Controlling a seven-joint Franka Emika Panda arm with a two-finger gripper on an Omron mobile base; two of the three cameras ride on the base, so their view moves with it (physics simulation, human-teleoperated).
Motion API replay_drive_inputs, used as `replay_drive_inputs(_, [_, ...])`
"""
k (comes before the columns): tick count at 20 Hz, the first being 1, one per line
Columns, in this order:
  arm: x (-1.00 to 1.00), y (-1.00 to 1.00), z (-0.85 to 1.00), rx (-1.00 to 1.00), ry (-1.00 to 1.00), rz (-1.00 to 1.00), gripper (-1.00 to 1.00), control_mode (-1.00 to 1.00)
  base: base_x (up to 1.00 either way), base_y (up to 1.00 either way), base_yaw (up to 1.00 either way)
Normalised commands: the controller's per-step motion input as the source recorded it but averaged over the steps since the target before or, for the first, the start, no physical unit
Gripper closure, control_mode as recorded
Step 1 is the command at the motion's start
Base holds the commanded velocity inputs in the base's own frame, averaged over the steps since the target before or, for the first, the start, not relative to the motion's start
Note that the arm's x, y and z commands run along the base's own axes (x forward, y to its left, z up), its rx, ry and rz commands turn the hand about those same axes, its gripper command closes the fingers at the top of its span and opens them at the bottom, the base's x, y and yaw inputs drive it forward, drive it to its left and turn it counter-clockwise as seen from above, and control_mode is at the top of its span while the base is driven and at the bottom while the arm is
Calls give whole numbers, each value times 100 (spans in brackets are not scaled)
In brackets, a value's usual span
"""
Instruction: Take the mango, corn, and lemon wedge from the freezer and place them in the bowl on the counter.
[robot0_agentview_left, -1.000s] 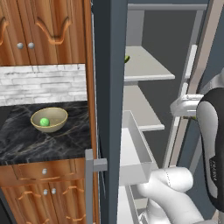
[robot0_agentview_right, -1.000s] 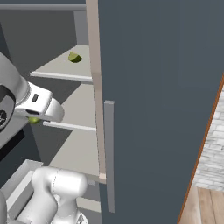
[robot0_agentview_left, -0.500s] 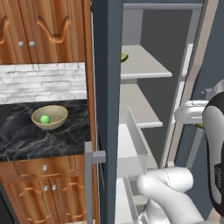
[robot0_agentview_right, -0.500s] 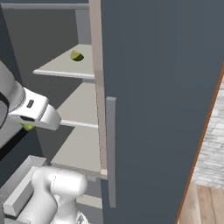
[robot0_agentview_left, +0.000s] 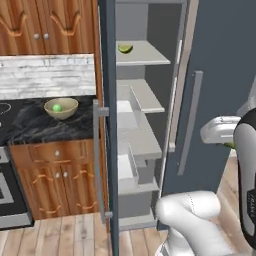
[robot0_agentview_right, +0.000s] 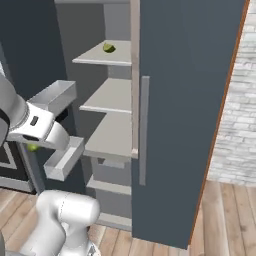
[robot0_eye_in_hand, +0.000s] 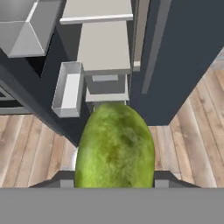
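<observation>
Mango (robot0_eye_in_hand: 114, 146), green and mottled, sits right at the end effector (robot0_eye_in_hand: 114, 186); I read the jaws as clamped on it from both sides, the fruit reaching toward 12 o'clock in the hand view. Beyond it I see plank floor, then the freezer (robot0_agentview_left: 150, 125) standing open with drawers pulled out.

From the left base view, the bowl (robot0_agentview_left: 61, 108) rests on the bench (robot0_agentview_left: 30, 125) at about 9 o'clock, well apart from my hand, with the freezer's open door (robot0_agentview_left: 107, 125) standing between. A small green item (robot0_agentview_left: 57, 107) already lies inside the bowl. Farthest, the lemon wedge (robot0_agentview_left: 125, 48) waits on the top shelf, near 12 o'clock.

My judgement: carry the fruit wide around the door edge, keep the hold firm, come over the bowl low, then release gently.
</observation>
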Motion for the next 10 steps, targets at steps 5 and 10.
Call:
replay_drive_inputs(5, [0,0,0,0,0,0,100,100,-48,94,0])
replay_drive_inputs(10, [0,0,0,0,0,0,100,100,-6,100,0])
